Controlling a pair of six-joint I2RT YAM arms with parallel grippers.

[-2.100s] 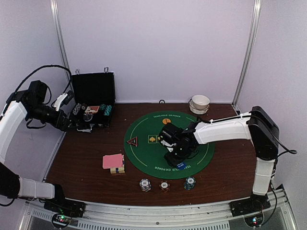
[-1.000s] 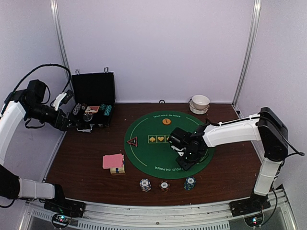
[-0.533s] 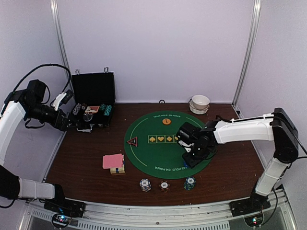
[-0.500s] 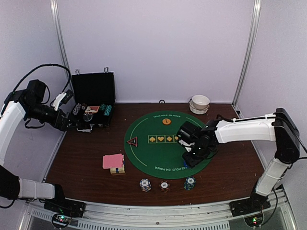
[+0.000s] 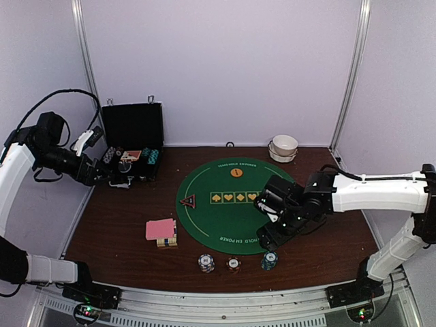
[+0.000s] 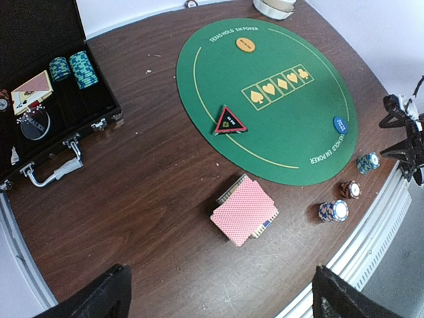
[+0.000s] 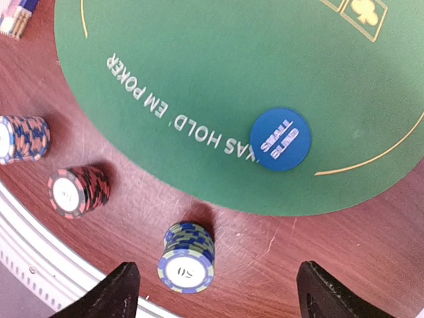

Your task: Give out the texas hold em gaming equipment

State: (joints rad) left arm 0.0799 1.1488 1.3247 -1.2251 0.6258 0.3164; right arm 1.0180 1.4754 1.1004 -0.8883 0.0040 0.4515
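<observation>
The blue round button point(image 7: 280, 139) lies flat on the green mat point(image 5: 225, 211) near its front edge, also seen in the left wrist view point(image 6: 340, 124). My right gripper point(image 7: 218, 291) hovers open above it and the blue chip stack point(image 7: 187, 258), holding nothing. Two more chip stacks point(image 7: 76, 191) point(image 7: 23, 138) stand on the wood left of that one. The orange button point(image 5: 236, 173) and red triangle point(image 5: 188, 201) sit on the mat. Pink-backed cards point(image 6: 245, 211) rest on a box. My left gripper point(image 6: 222, 298) hangs open and empty near the case.
An open black case point(image 5: 133, 146) with chips point(image 6: 78, 68) and cards stands at the back left. A white bowl point(image 5: 285, 146) sits at the back right. The table's front rail point(image 7: 40, 265) runs just past the chip stacks.
My right gripper has opened wide and the right arm has swung right and toward the front edge. The blue button stays on the mat. The left arm has not moved.
</observation>
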